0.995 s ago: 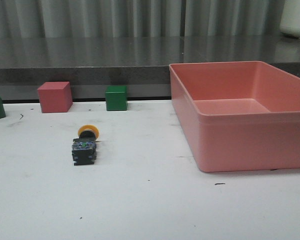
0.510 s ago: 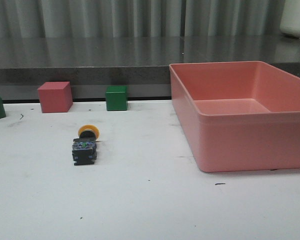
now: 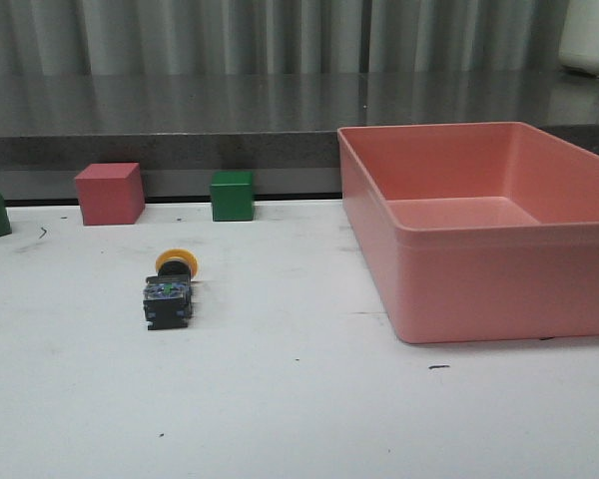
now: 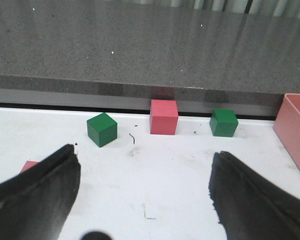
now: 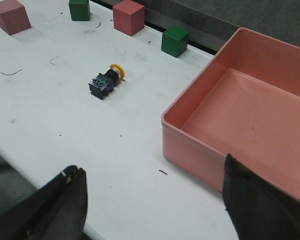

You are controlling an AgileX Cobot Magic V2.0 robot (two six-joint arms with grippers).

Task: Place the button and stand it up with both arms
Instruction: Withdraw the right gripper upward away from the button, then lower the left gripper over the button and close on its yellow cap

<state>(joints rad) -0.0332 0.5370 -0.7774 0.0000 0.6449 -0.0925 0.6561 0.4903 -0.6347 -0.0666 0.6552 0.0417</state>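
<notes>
Both hands, left hand (image 4: 142, 200) and right hand (image 5: 155, 200), gape wide; only wrist views show them.

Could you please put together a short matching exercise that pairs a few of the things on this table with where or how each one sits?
Things:
1. button
2. pink cube
3. pink bin
4. left gripper

Descriptions:
A. open over bare table, holding nothing
B. empty, on the table's right side
C. lying on its side, yellow cap toward the back
D. at the back edge, left of a green cube

Pairs: 1-C, 2-D, 3-B, 4-A
</notes>
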